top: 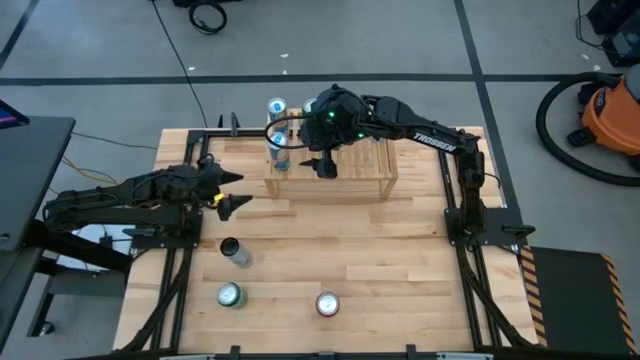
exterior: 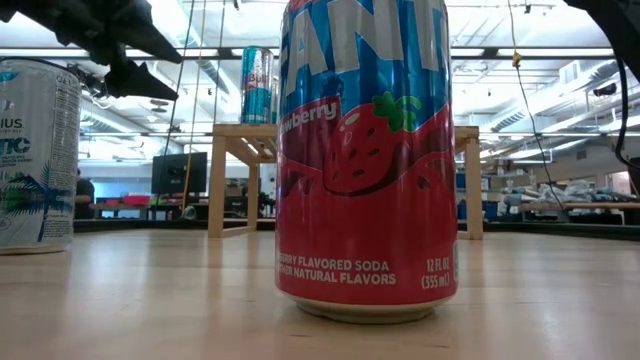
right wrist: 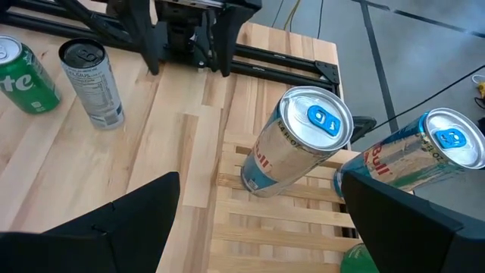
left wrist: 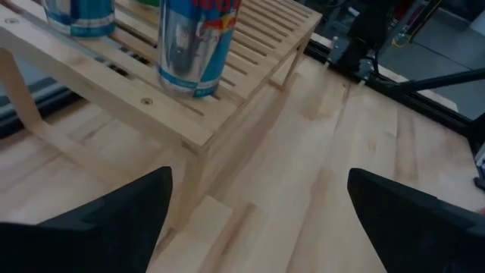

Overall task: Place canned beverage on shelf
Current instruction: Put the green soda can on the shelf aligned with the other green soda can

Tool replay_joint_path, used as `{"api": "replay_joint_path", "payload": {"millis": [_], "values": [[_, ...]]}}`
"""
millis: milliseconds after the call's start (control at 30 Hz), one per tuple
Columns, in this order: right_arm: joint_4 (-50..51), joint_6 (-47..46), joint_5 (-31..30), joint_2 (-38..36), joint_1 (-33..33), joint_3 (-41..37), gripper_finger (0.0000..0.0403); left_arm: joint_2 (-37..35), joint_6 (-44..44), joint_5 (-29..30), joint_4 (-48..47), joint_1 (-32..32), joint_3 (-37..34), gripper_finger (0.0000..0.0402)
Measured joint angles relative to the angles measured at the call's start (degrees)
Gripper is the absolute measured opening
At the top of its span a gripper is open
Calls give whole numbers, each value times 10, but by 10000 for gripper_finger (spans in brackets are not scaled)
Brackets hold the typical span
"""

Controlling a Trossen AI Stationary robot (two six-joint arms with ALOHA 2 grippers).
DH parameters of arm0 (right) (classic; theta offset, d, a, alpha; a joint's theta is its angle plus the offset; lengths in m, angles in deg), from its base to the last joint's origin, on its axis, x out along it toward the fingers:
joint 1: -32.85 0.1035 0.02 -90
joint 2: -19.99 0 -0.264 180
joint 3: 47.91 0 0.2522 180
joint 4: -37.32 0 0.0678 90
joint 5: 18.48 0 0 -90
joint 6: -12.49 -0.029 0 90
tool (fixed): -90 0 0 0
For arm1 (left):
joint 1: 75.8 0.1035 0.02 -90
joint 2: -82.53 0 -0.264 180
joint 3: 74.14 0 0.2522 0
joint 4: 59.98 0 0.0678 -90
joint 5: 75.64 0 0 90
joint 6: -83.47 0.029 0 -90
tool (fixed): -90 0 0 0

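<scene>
On shelf (top: 355, 170), three cans (top: 279, 152), right fingers (right wrist: 114, 220) apart

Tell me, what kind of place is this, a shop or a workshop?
Most likely a robotics lab or workshop, not a shop. Two robot arms are bolted to a wooden table, cables trail over the bare floor beside an orange shop vacuum, and workbenches fill the room behind.

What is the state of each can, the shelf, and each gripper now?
Two Red Bull cans: upright on the shelf.
Shelf: standing, right part bare.
Strawberry soda can: upright on table.
Green cans: upright.
Grey can: upright.
Left gripper: open, empty.
Right gripper: open, above shelf.
</scene>
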Motion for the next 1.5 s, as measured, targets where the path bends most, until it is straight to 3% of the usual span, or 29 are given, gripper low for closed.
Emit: {"api": "replay_joint_path", "payload": {"millis": [367, 533, 800, 1033, 1300, 1500], "values": [[0, 0, 0, 0, 0, 0, 378, 3, -19, -4, 62, 0, 0, 400], [0, -1, 0, 0, 0, 0, 378, 12, 4, -85, 72, -2, 22, 400], [0, -8, 0, 0, 0, 0, 378, 83, 66, -95, -105, -30, 144, 400], [6, -63, 0, 0, 0, 0, 378, 154, 26, -96, -264, -85, 235, 400], [13, -65, 0, 0, 0, 0, 378, 220, -45, -107, -286, -179, 310, 400], [13, -65, 0, 0, 0, 0, 378, 260, -114, -108, -316, -259, 320, 400]]}}
